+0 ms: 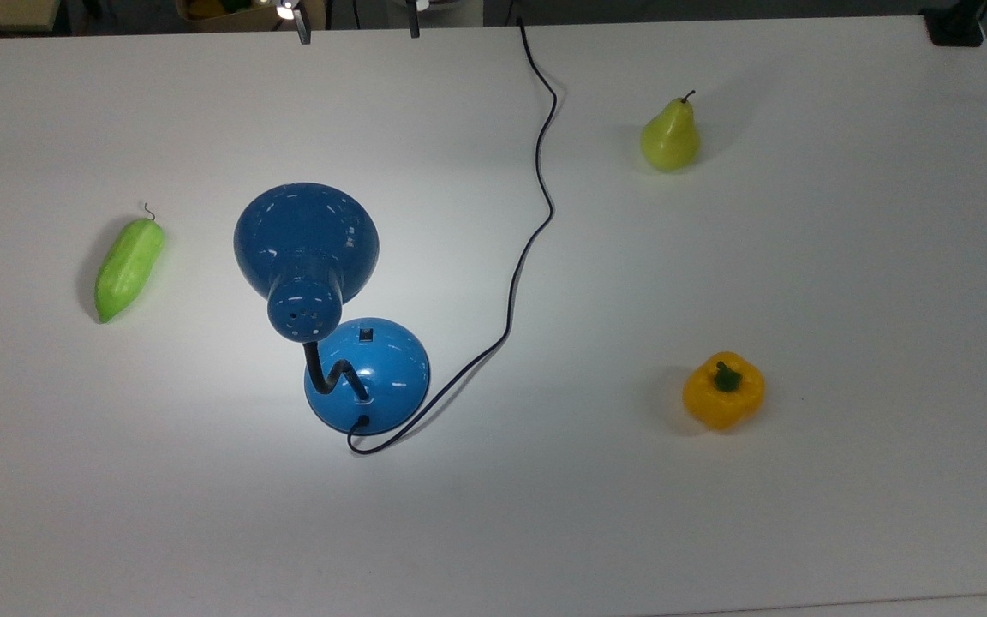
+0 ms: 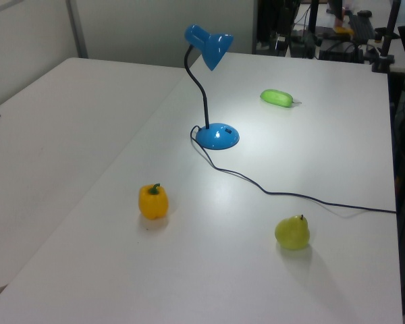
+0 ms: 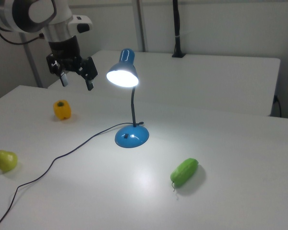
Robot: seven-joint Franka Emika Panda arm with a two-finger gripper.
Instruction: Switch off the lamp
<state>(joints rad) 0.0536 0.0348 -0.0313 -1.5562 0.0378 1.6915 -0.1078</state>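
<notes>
In the right view, the green cucumber-like vegetable (image 3: pixel 184 172) lies nearest, toward the front edge of the white tabletop (image 3: pixel 230 143), with the pear (image 3: pixel 5 160) close to the right view's left edge. Behind them, near the middle of the tabletop, stands the lamp (image 3: pixel 130 100): its blue dome base (image 3: pixel 131 136) sits flat on the surface with a small black switch (image 3: pixel 126 135) on its slope, a black gooseneck (image 3: pixel 133 108) rises upright from it, and the round shade (image 3: pixel 123 72) glows white, throwing a bright pool onto the table under it. A thin black cord (image 3: pixel 62 154) runs from the base across the surface to the right view's lower left corner. Farther back, the yellow bell pepper (image 3: pixel 62 109) sits toward the right view's far left side of the tabletop. Above it, well apart from the lamp and touching nothing, hangs the gripper (image 3: pixel 76 79), its two fingers spread wide and empty. No container stands on the tabletop; all three pieces of produce rest directly on the bare surface, each well apart from the others.
</notes>
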